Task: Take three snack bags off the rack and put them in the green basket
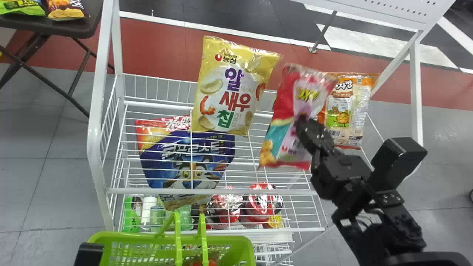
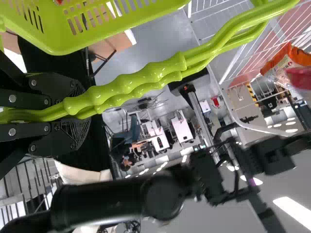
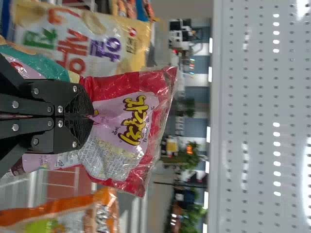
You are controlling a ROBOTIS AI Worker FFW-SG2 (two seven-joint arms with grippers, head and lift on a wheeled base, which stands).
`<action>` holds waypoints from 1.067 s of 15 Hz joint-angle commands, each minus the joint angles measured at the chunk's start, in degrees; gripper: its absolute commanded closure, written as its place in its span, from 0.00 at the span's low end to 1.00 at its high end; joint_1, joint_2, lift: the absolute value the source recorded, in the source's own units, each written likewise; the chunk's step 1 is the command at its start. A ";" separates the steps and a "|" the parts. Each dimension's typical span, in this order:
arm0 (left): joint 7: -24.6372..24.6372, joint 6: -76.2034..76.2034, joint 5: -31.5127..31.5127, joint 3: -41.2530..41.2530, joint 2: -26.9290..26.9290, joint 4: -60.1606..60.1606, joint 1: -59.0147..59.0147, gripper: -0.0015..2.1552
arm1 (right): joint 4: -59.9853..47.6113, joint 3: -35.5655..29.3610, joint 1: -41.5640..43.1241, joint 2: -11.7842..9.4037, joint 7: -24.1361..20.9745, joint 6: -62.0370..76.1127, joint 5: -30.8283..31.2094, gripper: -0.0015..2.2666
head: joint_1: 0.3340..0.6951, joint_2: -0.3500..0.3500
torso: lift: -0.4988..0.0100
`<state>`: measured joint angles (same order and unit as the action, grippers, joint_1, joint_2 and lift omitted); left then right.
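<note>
The right arm (image 1: 391, 221) is black, with rounded joints and slimmer links. It carries a boxy black housing (image 1: 399, 162) above a flat bracket (image 1: 390, 198) with small screws, and a thin cable loops beside it. The right gripper (image 1: 303, 123) is matte black, dotted with round silver screws. The left gripper (image 2: 80, 114) matches, its curved finger pads finely ridged.
</note>
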<state>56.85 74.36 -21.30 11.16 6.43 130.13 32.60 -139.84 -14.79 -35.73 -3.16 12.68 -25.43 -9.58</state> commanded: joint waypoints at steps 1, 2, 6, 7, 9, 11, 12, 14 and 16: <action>-0.34 -0.74 -0.06 -0.26 -0.45 0.03 0.01 0.57 | -7.29 -0.85 -3.56 0.09 1.82 -16.54 -1.85 0.99 | 1.00 0.00 | 0.94; -0.43 -0.74 0.03 -0.26 -0.54 0.03 -0.17 0.57 | -9.32 -2.08 -4.44 0.09 3.22 -23.40 -3.51 0.99 | 1.00 0.00 | 0.94; -1.04 -1.27 -0.06 0.09 -0.72 -0.14 -1.05 0.57 | -12.92 -4.89 -6.19 0.53 10.34 -45.20 -8.26 0.99 | 1.00 0.00 | 0.94; -1.13 -1.27 -0.06 0.26 -0.72 -0.23 -1.31 0.57 | -14.32 -4.81 -6.63 0.61 11.66 -50.47 -8.79 0.99 | 1.00 0.00 | 0.94; -1.31 -1.45 -0.15 0.18 -0.81 -0.23 -1.49 0.57 | -15.82 -4.10 -6.81 0.61 13.95 -59.26 -9.32 0.99 | 1.00 0.00 | 0.94; -1.31 -1.45 -0.24 0.09 -0.81 -0.23 -1.58 0.57 | -15.99 -2.34 -6.81 0.35 14.21 -64.18 -9.32 0.99 | 1.00 0.00 | 0.94; -1.22 -1.45 -0.32 0.09 -0.81 -0.23 -1.58 0.57 | -15.64 -0.76 -6.81 -0.09 14.21 -64.65 -9.23 0.99 | 1.00 0.00 | 0.94; -1.22 -1.27 -0.32 0.35 -0.72 -0.14 -1.66 0.57 | -13.62 3.10 -6.90 -1.06 15.09 -63.48 -9.14 0.99 | 1.00 0.00 | 0.94; -1.13 -1.27 -0.32 0.62 -0.72 -0.23 -1.66 0.57 | -11.42 5.74 -6.90 -1.06 15.62 -54.69 -9.05 0.99 | 1.00 0.00 | 0.94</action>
<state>55.65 73.06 -21.62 11.57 5.70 129.95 30.94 -152.87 -11.00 -42.62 -4.14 28.03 -85.85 -18.67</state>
